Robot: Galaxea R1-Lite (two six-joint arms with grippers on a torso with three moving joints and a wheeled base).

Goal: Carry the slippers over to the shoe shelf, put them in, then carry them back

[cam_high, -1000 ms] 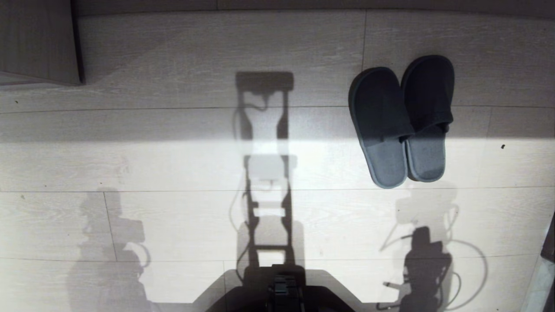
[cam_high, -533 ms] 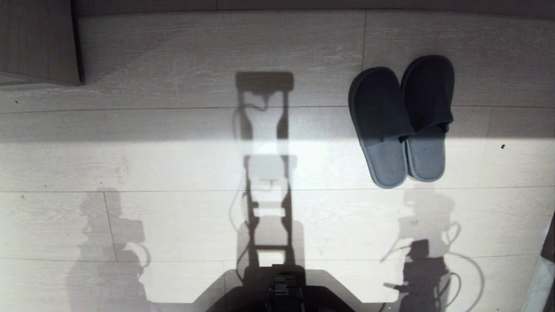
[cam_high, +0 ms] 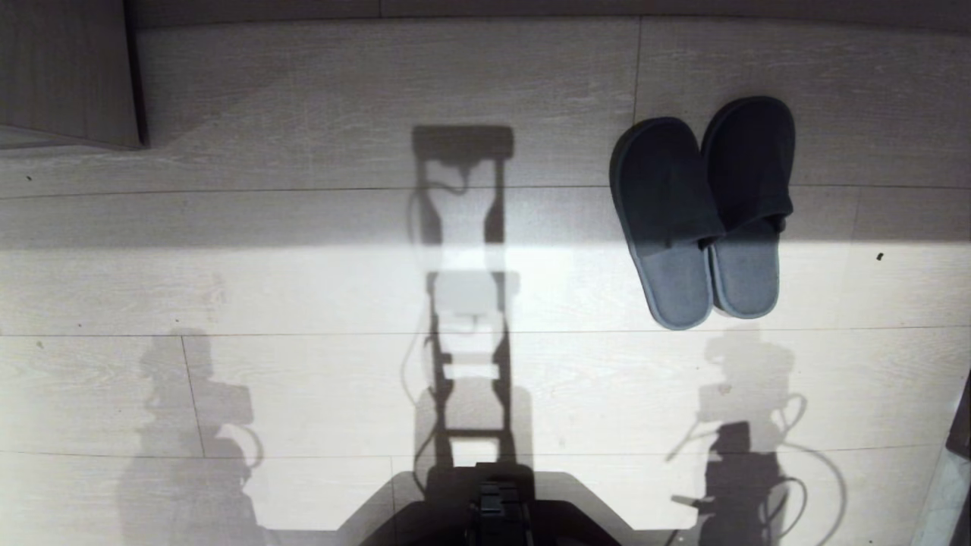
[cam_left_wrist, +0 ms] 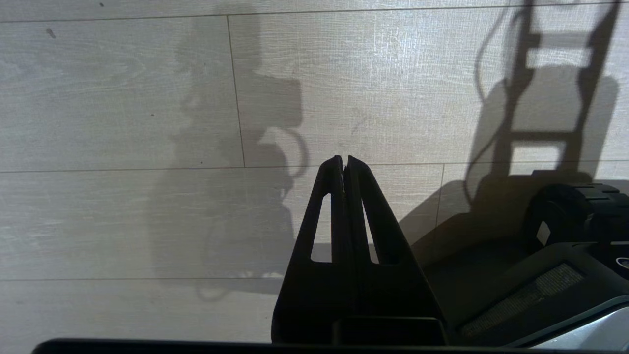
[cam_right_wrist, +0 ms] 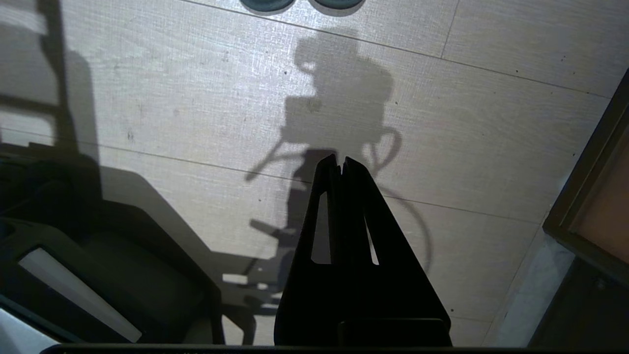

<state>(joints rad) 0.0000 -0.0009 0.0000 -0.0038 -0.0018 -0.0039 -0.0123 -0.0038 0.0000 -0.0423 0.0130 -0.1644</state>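
The pair of dark grey, flat fabric slippers (cam_high: 702,212) lay side by side, touching, on the pale wood-grain plank floor (cam_high: 303,288) to the far right, heels toward the robot. The left gripper (cam_left_wrist: 344,162) hung over bare floor with its black fingers clenched together, grasping nothing. The right gripper (cam_right_wrist: 339,161) was likewise clenched and empty, high over bare floor, well short of the slippers' heels.

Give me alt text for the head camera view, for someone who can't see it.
A pair of dark slippers lies side by side, touching, on a pale wood-plank floor, to the robot's right and ahead of it. The robot's own shadows fall across the floor, its dark base shows at the bottom edge, and a wooden furniture corner sits at upper left; neither hand appears.
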